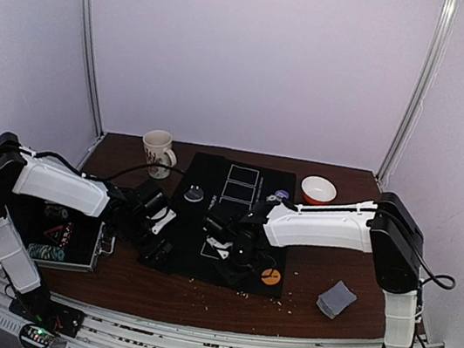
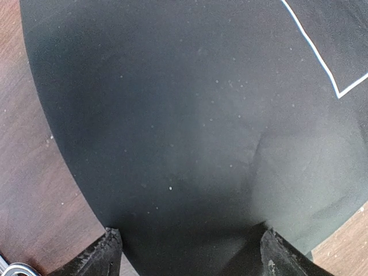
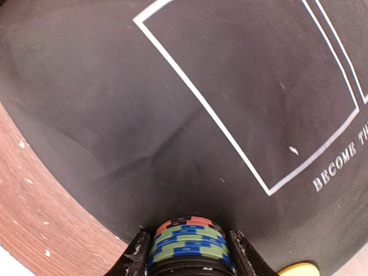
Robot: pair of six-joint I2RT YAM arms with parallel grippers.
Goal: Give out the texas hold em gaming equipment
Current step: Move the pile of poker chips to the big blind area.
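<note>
My right gripper (image 3: 188, 259) is shut on a stack of poker chips (image 3: 190, 244), with red, green and blue edges showing, held low over the black mat (image 3: 115, 103). In the top view this gripper (image 1: 231, 260) hangs over the mat's near part, left of the orange button disc (image 1: 271, 275). My left gripper (image 2: 190, 256) stands open above bare mat with nothing between its fingers; from above it (image 1: 158, 251) is at the mat's near left edge. A blue disc (image 1: 280, 196) and a white-black disc (image 1: 194, 193) lie on the mat. A grey card deck (image 1: 336, 298) lies on the wood at the right.
A white patterned mug (image 1: 159, 152) stands at the back left and a red-and-white bowl (image 1: 318, 189) at the back right. An open case (image 1: 62, 240) lies under the left arm. White card boxes (image 1: 241, 184) are printed on the mat. Crumbs dot the table's front.
</note>
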